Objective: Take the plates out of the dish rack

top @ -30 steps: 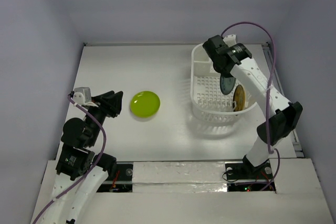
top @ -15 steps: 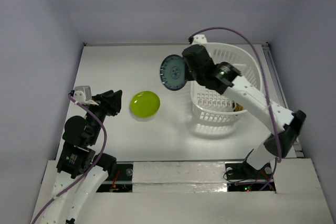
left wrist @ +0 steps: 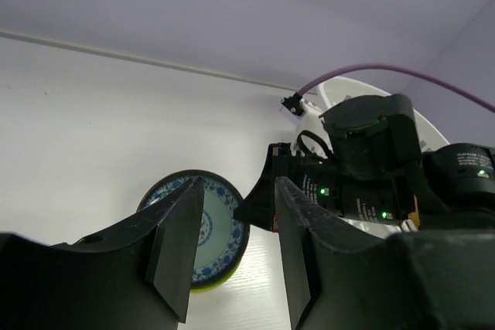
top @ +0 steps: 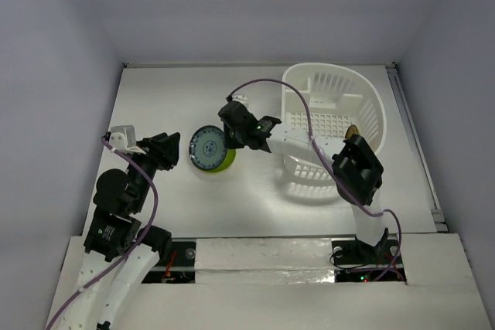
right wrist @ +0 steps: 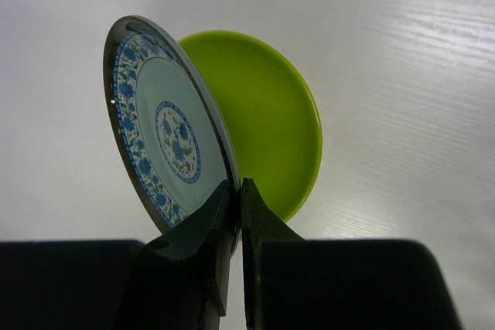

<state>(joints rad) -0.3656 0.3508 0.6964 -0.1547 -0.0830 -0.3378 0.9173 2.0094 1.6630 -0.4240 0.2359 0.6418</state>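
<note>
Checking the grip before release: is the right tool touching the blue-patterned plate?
Touching. The right wrist view shows the right tool clamped on the rim of the blue-patterned plate.

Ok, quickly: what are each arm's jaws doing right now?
Left gripper: open, holding nothing.
Right gripper: shut on the blue-patterned plate.

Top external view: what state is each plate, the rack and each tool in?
lime green plate: flat on table
blue patterned plate: tilted above lime green plate
dish rack: upright on table
amber plate: standing in dish rack
right tool: shut on blue patterned plate
left tool: open, empty
</note>
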